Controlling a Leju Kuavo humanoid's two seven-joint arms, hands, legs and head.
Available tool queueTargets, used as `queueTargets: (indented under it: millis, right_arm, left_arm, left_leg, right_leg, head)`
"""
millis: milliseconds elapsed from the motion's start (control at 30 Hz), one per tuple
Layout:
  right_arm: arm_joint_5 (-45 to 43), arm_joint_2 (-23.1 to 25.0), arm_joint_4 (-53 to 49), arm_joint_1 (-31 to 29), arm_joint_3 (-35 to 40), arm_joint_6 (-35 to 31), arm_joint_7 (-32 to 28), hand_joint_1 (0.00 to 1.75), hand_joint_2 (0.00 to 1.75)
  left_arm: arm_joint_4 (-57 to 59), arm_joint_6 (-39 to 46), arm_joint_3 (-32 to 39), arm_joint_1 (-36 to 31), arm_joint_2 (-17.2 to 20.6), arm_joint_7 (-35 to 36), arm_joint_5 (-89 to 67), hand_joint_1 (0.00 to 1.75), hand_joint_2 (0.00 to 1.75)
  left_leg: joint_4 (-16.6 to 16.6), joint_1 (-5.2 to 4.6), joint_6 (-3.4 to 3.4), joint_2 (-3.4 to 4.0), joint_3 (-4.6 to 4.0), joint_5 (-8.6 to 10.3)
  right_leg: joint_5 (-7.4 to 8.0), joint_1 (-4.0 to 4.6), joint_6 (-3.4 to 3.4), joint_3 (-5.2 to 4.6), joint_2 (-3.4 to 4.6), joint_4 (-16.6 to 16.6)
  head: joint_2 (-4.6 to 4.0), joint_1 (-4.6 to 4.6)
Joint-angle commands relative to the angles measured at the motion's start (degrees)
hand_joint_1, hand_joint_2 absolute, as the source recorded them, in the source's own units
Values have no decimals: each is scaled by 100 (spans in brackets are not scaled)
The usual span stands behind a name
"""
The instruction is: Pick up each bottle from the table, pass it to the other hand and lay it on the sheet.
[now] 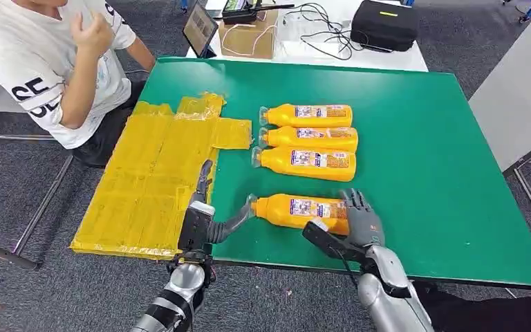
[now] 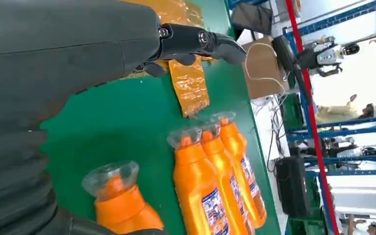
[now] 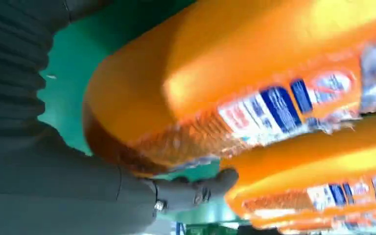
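Head view: four orange bottles are recorded lying on their sides on the green tabletop (image 1: 422, 173), none on the yellow sheet (image 1: 152, 187). Three bottles (image 1: 308, 137) are lined up side by side towards the middle; the nearest bottle (image 1: 297, 211) lies apart from them, by the front edge. No bottle is judged to have been delivered, so the whole task remains: four pick-ups, four hand-overs, four placements.

The right hand (image 1: 359, 221) is set at the base end of the nearest bottle, the fingers (image 3: 196, 191) extended beside it in the head view; the grasp is not yet closed. The bottle appears to rest on the tabletop, not lifted. The left hand (image 1: 204, 214) is held between sheet and bottle, fingers extended and holding nothing, the thumb reaching towards the clear cap.

The sheet is noted as crinkled, overhanging the tabletop's left side. Beyond the far edge, a white table with a cardboard box (image 1: 249, 34), cables and a black case (image 1: 384, 24) is observed. A seated person (image 1: 48, 69) is present at the far left. Grey carpet is seen underfoot.
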Motion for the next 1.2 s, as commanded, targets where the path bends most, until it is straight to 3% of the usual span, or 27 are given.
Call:
queueTargets:
  millis: [33,367,533,667,733,767,967,1067,1200]
  right_arm:
    - [-88,-92,1842,-941,675,462,-79,175,175]
    - [-384,-196,1704,-708,661,554,-159,175,175]
    - [-1047,-245,1496,-603,498,864,-504,175,175]
    - [-1999,291,670,-274,36,308,-1141,175,175]
    - [-1984,347,487,-217,108,277,-999,175,175]
    - [-2465,510,44,9,-48,170,-1174,175,175]
    - [-3502,1202,-1132,560,-31,-737,-1820,175,175]
    - [-3845,1320,-1155,523,197,-818,-1862,175,175]
    - [-4053,1343,-856,324,282,-741,-1946,175,175]
  left_arm:
    - [445,-154,204,-176,86,-24,59,0,175]
    - [470,-195,257,-198,97,-68,69,0,175]
    - [612,-152,274,-285,120,-149,52,0,175]
    - [728,130,333,-408,157,-225,23,0,175]
    - [753,108,347,-422,185,-234,41,0,175]
    - [849,222,379,-474,219,-236,10,0,175]
    - [748,-266,403,-516,348,-32,260,0,175]
    - [639,-991,262,-517,362,315,548,0,175]
    - [539,-1294,49,-493,392,408,574,0,175]
  left_leg:
    - [-3,8,-10,24,41,-14]
    - [-3,18,-19,5,90,-17]
    - [-8,11,-11,-4,93,-7]
    - [-8,13,-13,11,106,-11]
    - [-6,12,-13,25,102,-13]
    - [-6,7,-8,24,92,-10]
    - [0,12,-13,16,64,-14]
    - [2,17,-14,27,55,-21]
    - [2,16,-10,21,50,-18]
  right_leg:
    - [-6,9,-12,36,19,-7]
    - [-15,21,-21,90,-11,-12]
    - [-8,13,-11,91,-15,-16]
    - [-6,15,-15,102,-3,-16]
    - [-5,14,-16,92,10,-10]
    - [-2,9,-11,84,10,-7]
    - [-11,13,-13,56,13,8]
    - [-14,18,-14,45,20,6]
    - [-12,14,-11,44,15,3]
  head:
    - [-2,0]
    - [0,0]
    - [0,2]
    - [-2,0]
    - [-2,2]
    - [-2,2]
    - [-2,2]
    - [-2,2]
    - [-2,0]
